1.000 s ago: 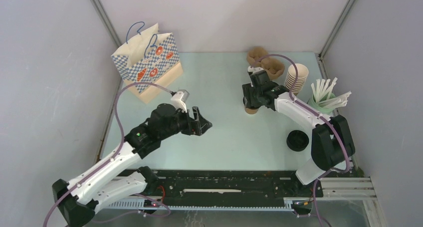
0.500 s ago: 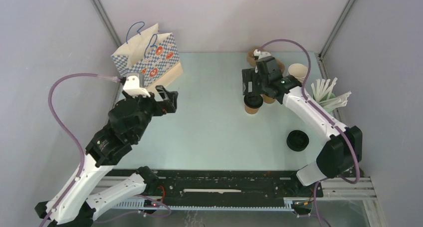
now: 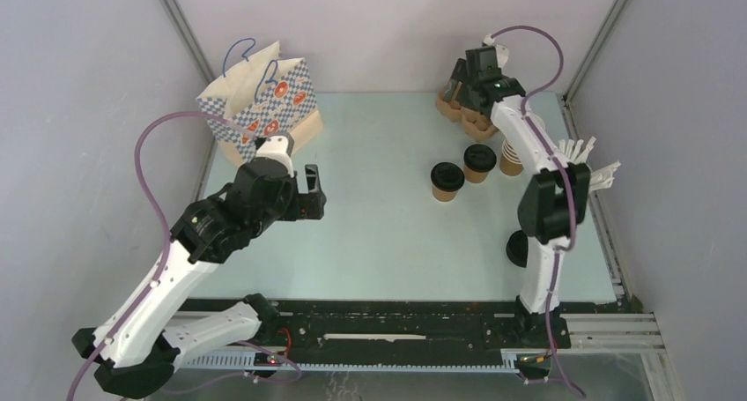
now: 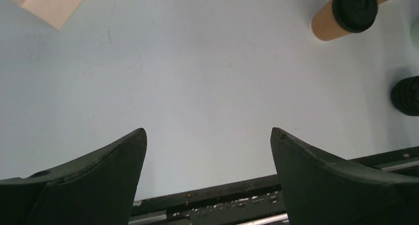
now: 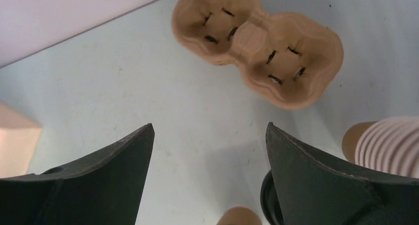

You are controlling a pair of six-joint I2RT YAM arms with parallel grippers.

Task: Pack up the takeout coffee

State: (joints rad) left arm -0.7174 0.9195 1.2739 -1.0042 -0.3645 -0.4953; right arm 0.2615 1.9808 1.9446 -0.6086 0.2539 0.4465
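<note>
Top external shows right gripper withdrawn from front lidded cup.

Even, bright light; soft shadows

Bare desk stretched wide from the bag at the far left to the nearer lidded cup, and the left claw hung spread over it. The farther lidded cup stood just beside, a slim gap between them, with the stack of cups crowding its right. Behind, the right claw gaped near the carrier. A pile of lids sat near the right front.
</note>
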